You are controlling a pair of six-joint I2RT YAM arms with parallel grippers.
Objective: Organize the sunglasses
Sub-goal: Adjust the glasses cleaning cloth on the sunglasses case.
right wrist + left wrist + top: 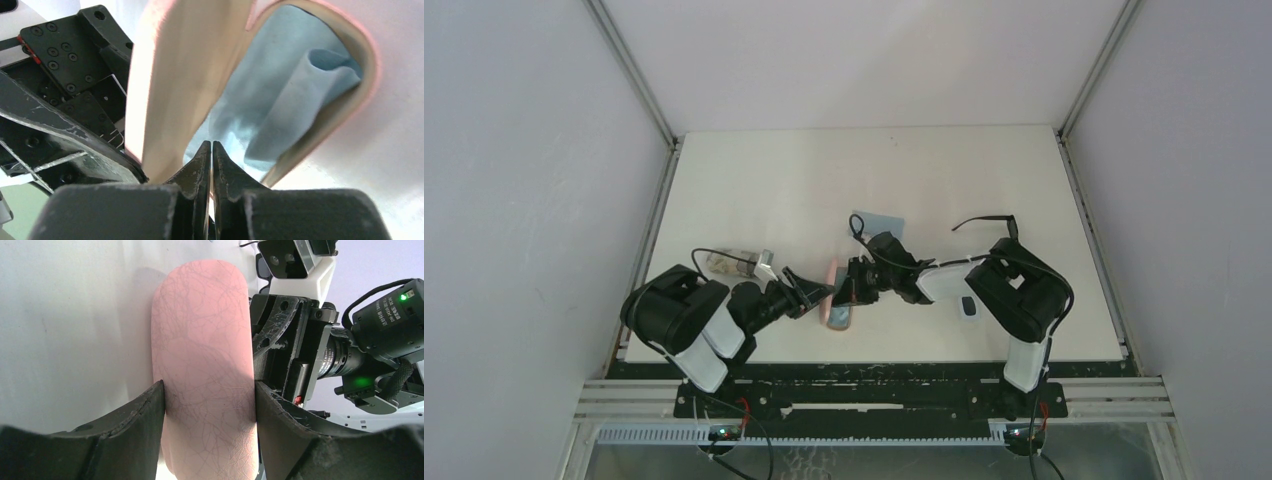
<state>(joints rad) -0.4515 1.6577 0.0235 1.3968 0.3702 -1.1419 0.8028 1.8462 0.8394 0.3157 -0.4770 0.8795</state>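
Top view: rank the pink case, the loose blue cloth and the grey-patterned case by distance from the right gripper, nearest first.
1. pink case: at the tips of the right gripper, centre front.
2. blue cloth: just behind, mid-table.
3. grey-patterned case: off to the left side.

White table (824,170) boxed by plain grey walls (524,150), evenly lit.

Lab rig: white panels (524,150), aluminium rails (1114,400)
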